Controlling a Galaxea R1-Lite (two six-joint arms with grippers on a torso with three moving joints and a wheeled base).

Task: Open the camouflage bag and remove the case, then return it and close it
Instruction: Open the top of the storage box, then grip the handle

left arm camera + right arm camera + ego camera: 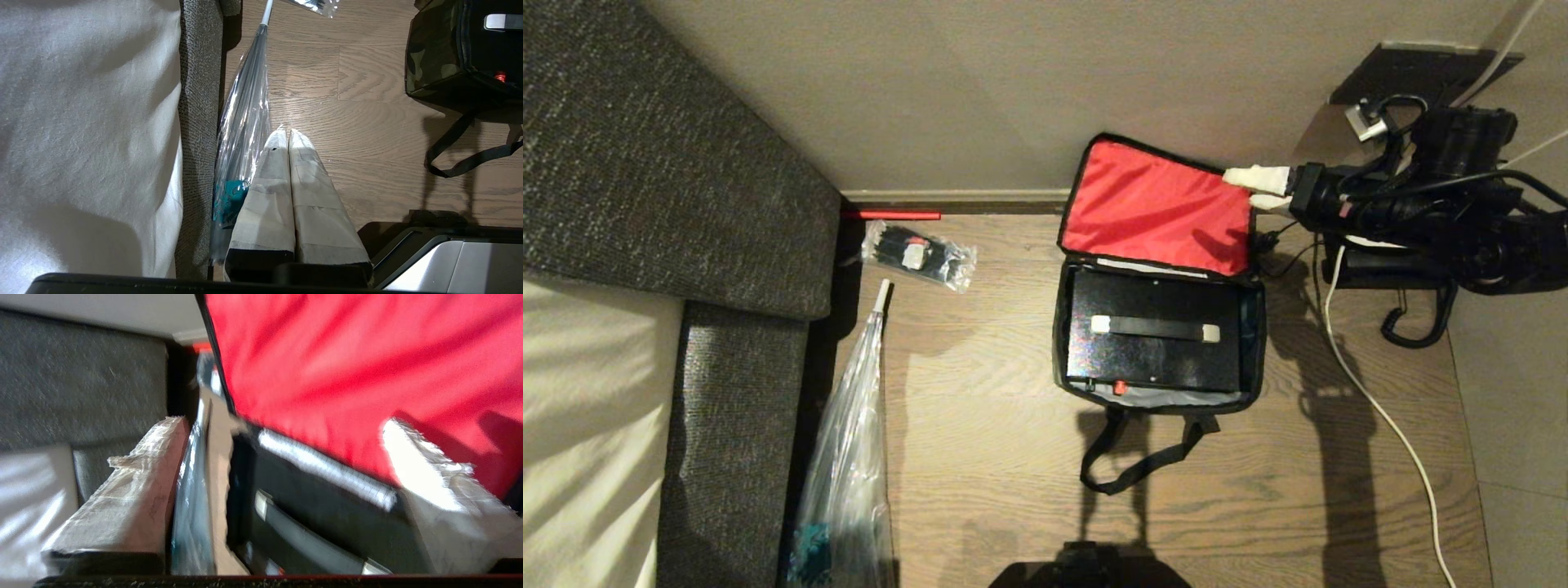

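The camouflage bag (1062,343) stands open on the wooden floor, and its side also shows in the left wrist view (429,53). Its red-lined lid (1156,204) leans back against the wall. The black case (1156,359) lies flat inside, with pale-ended handle and a small red dot. It shows in the right wrist view too (327,506). My right gripper (1263,188) is open at the lid's far right corner, with its taped fingers (429,473) spread wide in front of the red lining (347,367). My left gripper (284,132) is shut and empty, high over the floor beside the sofa.
A dark grey sofa (645,163) fills the left. A crinkled clear plastic umbrella (849,457) lies along it, and a small clear packet (919,255) lies near the wall. A white cable (1372,400) runs down the right. One black strap (1135,465) trails in front of the bag.
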